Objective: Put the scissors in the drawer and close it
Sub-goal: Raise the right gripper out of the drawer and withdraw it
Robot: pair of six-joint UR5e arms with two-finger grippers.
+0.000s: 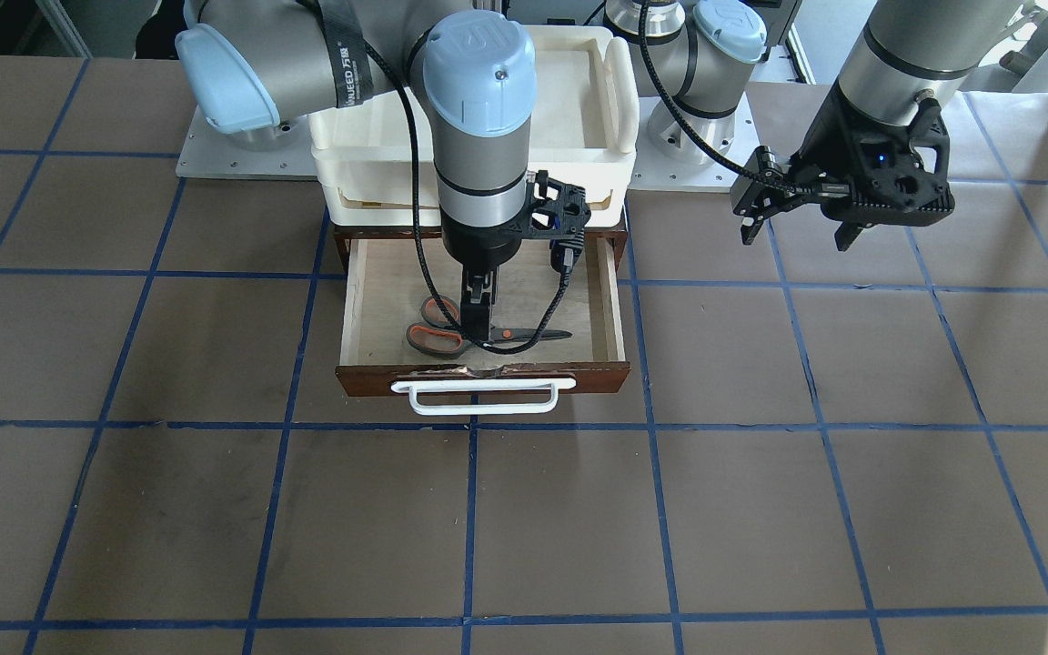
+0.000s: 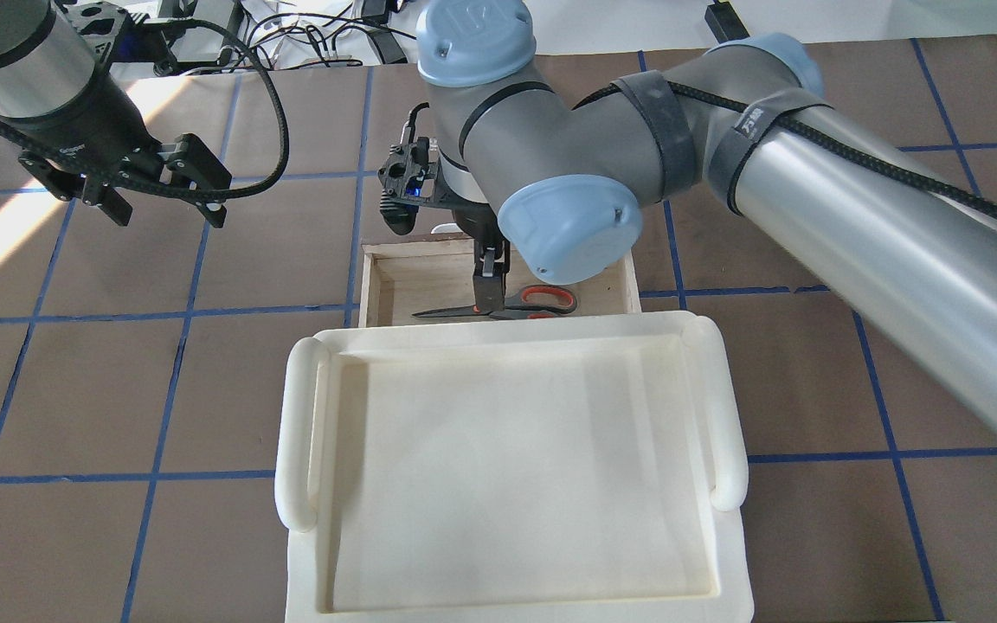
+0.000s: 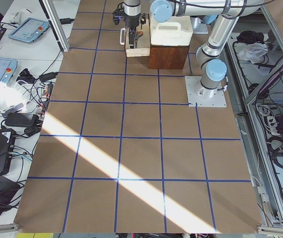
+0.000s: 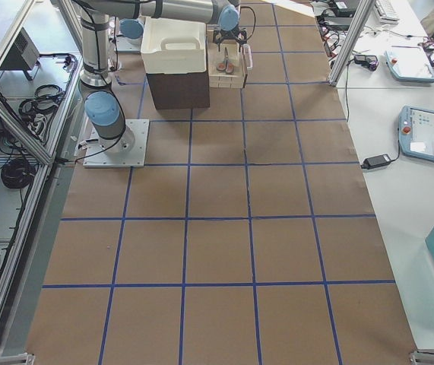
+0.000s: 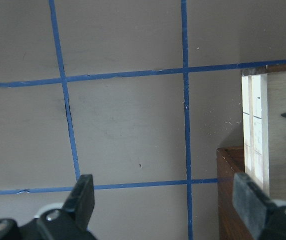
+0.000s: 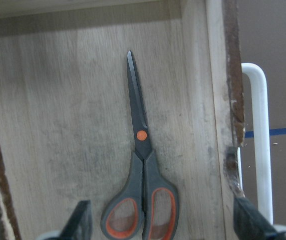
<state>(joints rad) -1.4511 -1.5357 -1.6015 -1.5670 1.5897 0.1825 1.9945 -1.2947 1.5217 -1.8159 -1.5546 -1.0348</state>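
Right end effector point(image 6: 163, 226): fingers point(image 6: 80, 223) spread wide, gripping nothing. It points straight down into the open drawer point(image 1: 617, 300). In the right wrist view the scissors point(image 6: 141, 165) lie between the two fingers, and neither finger touches them.

Scissors: flat on the pale drawer floor, blades shut, in the half of the drawer nearer its front panel point(image 1: 378, 377) and parallel to that panel. The loop handles point toward the robot's right and the blade tips toward its left.

Drawer: pulled out toward the operators' edge of the tabletop point(image 1: 760, 509). The white bar handle point(image 1: 483, 398) sits on the outside of the dark front panel. The drawer slides out of a dark brown cabinet point(image 3: 168, 57) that stands at the robot's edge of the tabletop, between the two arm bases. A white tray point(image 2: 299, 450) rests on top of the cabinet.

Left end effector point(image 2: 165, 206): fingers spread, gripping nothing. It hangs above bare tabletop, well apart from the drawer on the robot's left. In the left wrist view the drawer's side wall and the cabinet corner show at the right edge, with blue tape lines point(image 5: 185, 125) crossing the brown surface below.
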